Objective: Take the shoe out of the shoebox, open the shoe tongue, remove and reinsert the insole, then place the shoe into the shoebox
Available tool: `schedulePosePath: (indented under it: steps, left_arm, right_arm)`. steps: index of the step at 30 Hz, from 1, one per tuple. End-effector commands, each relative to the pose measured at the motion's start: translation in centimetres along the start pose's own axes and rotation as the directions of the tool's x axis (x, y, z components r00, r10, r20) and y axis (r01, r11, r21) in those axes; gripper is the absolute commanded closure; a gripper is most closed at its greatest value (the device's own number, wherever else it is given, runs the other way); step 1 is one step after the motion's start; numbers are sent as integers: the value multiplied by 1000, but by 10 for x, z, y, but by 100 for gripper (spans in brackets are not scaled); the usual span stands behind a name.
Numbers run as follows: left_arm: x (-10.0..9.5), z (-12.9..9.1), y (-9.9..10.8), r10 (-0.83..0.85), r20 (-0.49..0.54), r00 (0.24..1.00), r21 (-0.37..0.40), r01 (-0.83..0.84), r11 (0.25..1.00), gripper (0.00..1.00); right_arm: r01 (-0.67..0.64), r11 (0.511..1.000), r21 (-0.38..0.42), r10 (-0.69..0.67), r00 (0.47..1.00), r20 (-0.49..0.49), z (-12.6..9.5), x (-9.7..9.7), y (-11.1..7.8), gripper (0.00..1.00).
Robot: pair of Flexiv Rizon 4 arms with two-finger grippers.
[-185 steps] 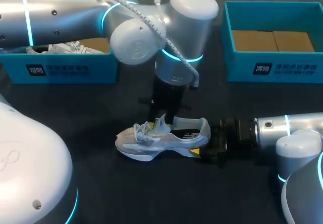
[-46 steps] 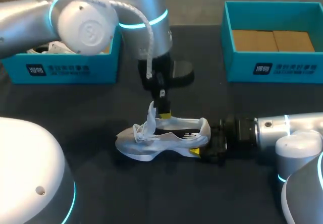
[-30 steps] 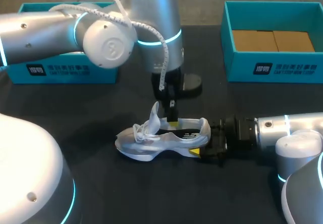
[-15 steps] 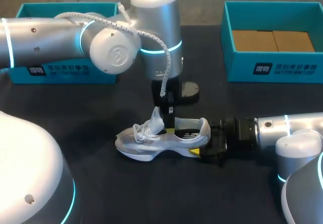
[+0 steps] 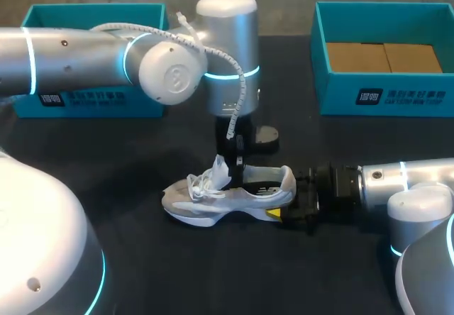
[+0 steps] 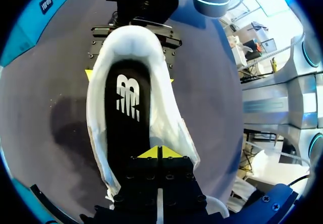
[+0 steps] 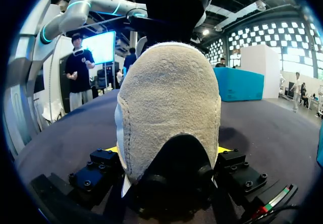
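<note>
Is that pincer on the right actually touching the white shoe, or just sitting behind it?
Touching. The right wrist view shows the right pincer with the heel of the shoe wedged between its fingers, both pressing its sides.

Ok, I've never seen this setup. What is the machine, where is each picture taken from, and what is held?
It's a robot with two arms at a dark table. The head view looks down from above; each round picture comes from a wrist camera. A pale shoe lies on the table, a teal left shoebox and right shoebox behind it. The right fingers clamp its heel from both sides. The left fingers, shut, point down into its opening, over the black insole.
</note>
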State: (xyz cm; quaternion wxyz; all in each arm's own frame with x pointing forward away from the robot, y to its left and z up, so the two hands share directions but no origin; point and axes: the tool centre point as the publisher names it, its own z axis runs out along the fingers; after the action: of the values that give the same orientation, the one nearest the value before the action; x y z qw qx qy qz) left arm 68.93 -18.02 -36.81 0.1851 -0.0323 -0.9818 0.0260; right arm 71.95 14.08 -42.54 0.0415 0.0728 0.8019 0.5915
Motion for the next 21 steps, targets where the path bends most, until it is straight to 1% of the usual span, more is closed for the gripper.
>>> schedulePosePath:
  steps: [1, 10, 11, 17, 18, 21]
  left_arm:
    - [2, 8, -1, -4, -17, 1000, 16, 5, 1000, 100]
    - [8, 20, 0, 19, -5, 1000, 5, -19, 1000, 100]
    - [8, 21, 0, 17, 9, 1000, 5, -17, 1000, 100]
    - [2, 26, 0, 11, 3, 1000, 20, -11, 1000, 100]
    - [0, 27, 0, 8, 9, 1000, 17, -9, 1000, 91]
    - [-3, 29, -1, 16, 34, 999, 8, -16, 1000, 88]
  right_arm:
    - [-1, 1000, 6, 1, 1000, -1, 2, -1, 1, 100]
    - [-1, 1000, 6, 1, 1000, -1, 2, -1, 1, 100]
    - [-1, 1000, 6, 1, 1000, -1, 2, -1, 1, 100]
    - [-1, 1000, 6, 1, 1000, -1, 2, -1, 1, 100]
    - [-1, 1000, 6, 1, 1000, -1, 2, -1, 1, 100]
    - [-1, 1000, 6, 1, 1000, -1, 2, -1, 1, 100]
